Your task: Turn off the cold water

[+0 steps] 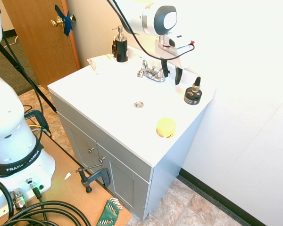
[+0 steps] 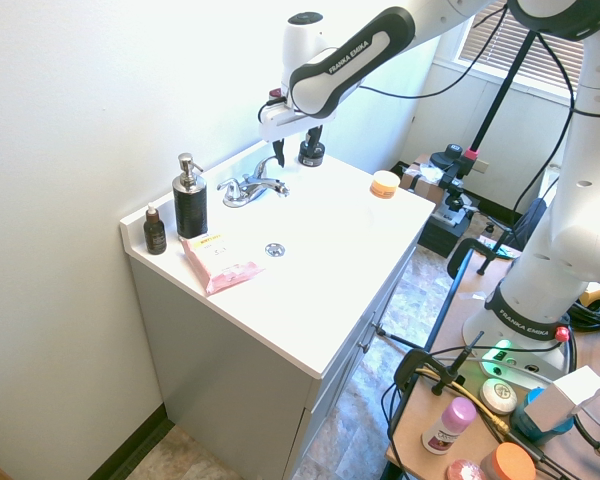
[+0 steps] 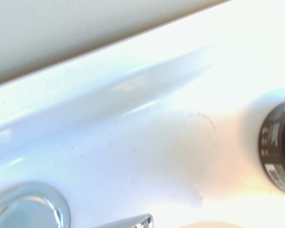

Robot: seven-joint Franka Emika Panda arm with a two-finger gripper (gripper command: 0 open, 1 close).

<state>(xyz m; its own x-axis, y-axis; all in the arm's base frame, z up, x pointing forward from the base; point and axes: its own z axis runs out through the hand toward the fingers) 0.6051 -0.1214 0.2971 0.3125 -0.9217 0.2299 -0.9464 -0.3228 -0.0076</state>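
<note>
The small chrome faucet (image 1: pixel 151 73) stands at the back of the white sink top (image 1: pixel 108 94), with a short spout and a lever handle on each side. My gripper (image 1: pixel 171 74) is open and hangs low just beside the handle nearest the black dropper jar (image 1: pixel 193 94). One finger (image 1: pixel 165 68) is close to that handle; I cannot tell whether it touches. From the other side the faucet (image 2: pixel 252 185) shows with the gripper (image 2: pixel 297 143) behind it. The wrist view catches chrome parts of the faucet (image 3: pixel 28 209) and the jar (image 3: pixel 278 147). No running water is visible.
A black pump bottle (image 1: pixel 120 47) and a small brown bottle (image 2: pixel 155 230) stand by the wall. A pink packet (image 2: pixel 220 262) lies near the drain (image 2: pixel 274 249). A round yellow container (image 1: pixel 165 127) sits near the front edge. The wall runs close behind the faucet.
</note>
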